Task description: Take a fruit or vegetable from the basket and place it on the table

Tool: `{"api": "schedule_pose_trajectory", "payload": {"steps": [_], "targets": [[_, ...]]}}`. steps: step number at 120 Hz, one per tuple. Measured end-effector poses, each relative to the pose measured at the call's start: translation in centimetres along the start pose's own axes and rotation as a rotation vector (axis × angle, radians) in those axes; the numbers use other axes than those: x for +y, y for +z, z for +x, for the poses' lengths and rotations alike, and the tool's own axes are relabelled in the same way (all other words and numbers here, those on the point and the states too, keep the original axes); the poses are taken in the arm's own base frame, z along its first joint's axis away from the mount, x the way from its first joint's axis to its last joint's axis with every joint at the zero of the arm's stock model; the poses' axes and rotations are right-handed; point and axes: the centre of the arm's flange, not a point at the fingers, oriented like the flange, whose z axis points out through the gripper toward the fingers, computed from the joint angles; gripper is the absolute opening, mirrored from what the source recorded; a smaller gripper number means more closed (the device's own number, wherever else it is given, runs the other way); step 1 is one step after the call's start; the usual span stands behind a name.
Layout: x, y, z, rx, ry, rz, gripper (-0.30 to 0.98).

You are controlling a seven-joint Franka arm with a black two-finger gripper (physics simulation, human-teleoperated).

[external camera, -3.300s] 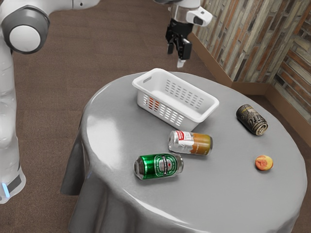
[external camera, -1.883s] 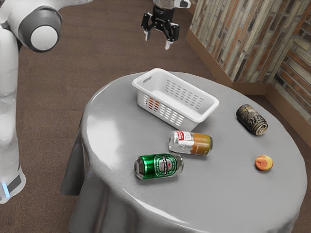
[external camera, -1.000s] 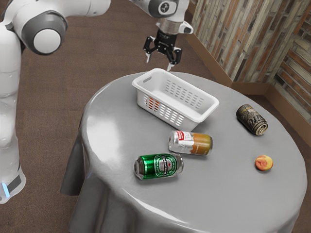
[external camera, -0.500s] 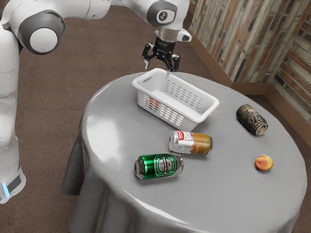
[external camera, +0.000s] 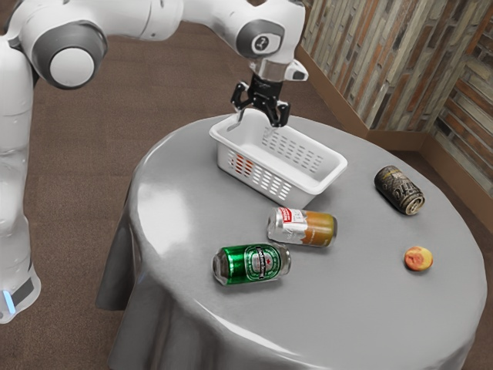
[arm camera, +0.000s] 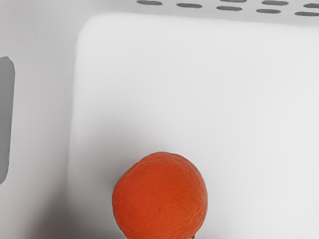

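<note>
White arm [external camera: 132, 18], black end effector [external camera: 256, 125]

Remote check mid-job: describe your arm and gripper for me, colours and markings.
My arm is smooth and white, with rounded links and dark grey rings around its joints. A small dark symbol on a pale disc marks the grey cap near the wrist, above a silvery collar. A light-blue strip glows on the base. The gripper is black, angular and two-fingered.

Brown floor [external camera: 177, 85] spread across upper left; plank-patterned walls [external camera: 370, 54] met at upper right; round table [external camera: 169, 254] wore glossy grey cloth.
</note>
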Motion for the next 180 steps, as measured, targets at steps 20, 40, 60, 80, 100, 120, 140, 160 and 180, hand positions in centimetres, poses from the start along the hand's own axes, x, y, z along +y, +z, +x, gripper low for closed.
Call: {"api": "schedule_pose_trajectory", "payload": {"steps": [20, 40, 60, 80, 100, 120, 140, 160, 180], "targets": [[0.0, 0.9, 0.2, -0.004, 0.004, 0.002, 0.69], [0.5, 1.5, 0.2, -0.005, 0.014, 0.001, 0.69], [1.1, 1.6, 0.0, -0.004, 0.029, 0.000, 0.69], [0.4, 1.9, 0.6, -0.005, 0.016, 0.003, 0.69], [-0.1, 2.4, 1.2, -0.002, 0.005, 0.004, 0.69], [-0.7, 3.0, 2.0, 0.005, -0.009, 0.004, 0.69], [-0.7, 4.2, 1.9, 0.002, -0.007, 0.005, 0.69], [-0.5, 5.4, 1.7, -0.008, -0.004, 0.005, 0.69], [-0.6, 6.1, 1.6, -0.015, -0.001, 0.005, 0.69]]}}
